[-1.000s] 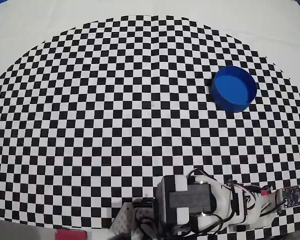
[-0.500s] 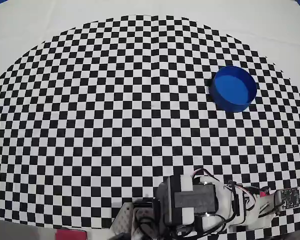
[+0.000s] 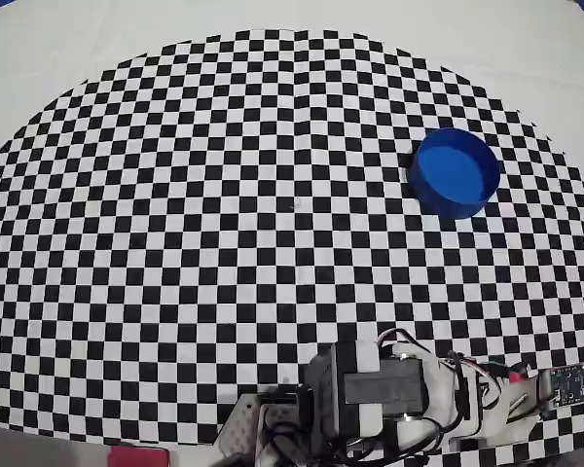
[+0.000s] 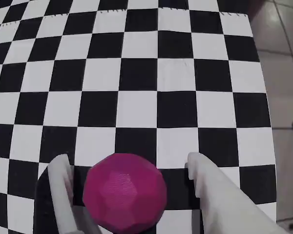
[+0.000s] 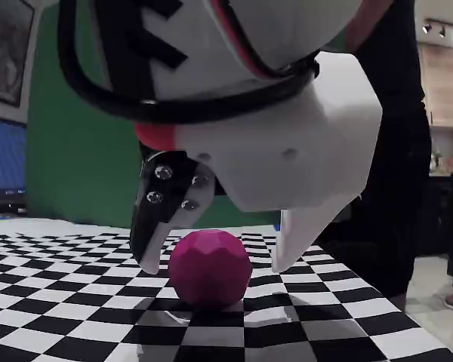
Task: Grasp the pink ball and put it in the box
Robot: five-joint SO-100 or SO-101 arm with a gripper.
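1. Since the earlier overhead frames the arm [image 3: 389, 404] at the bottom edge has moved a little lower; the box [image 3: 455, 172] has stayed put in the upper right.
2. Counted: one pink ball [image 4: 124, 191], one box, one arm with one gripper [image 4: 127, 168].
3. Seen from the wrist, the ball is a matte magenta sphere with faint flat facets, low in the frame and left of centre.
4. It rests on the checkered cloth [image 4: 176, 73], as the fixed view shows [image 5: 210, 269].
5. Both fingers stand spread wide, one on each side of the ball, with a small gap on either side; they grip nothing.
6. Overhead, the ball is hidden under the arm, and the box sits well apart from it.
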